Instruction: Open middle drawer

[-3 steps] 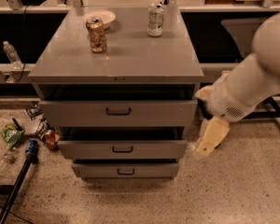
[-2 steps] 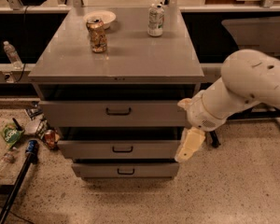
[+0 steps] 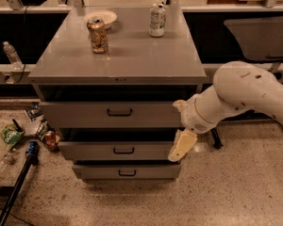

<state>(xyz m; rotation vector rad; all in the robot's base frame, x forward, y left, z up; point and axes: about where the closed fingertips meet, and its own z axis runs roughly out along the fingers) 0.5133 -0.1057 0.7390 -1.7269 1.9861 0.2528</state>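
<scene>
The gripper [image 3: 182, 146], spread wide open, hangs by the right end of the middle drawer [image 3: 85, 151]; a clean pull likely means centring on the black handle [image 3: 124, 150] first.

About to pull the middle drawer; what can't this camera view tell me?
1. Camera view: the gripper covers the right end of the middle drawer; whether they touch is unclear.
2. Camera view: that drawer's inside is lost in shadow under the top drawer.
3. Camera view: the arm is cut off by the right edge.
</scene>
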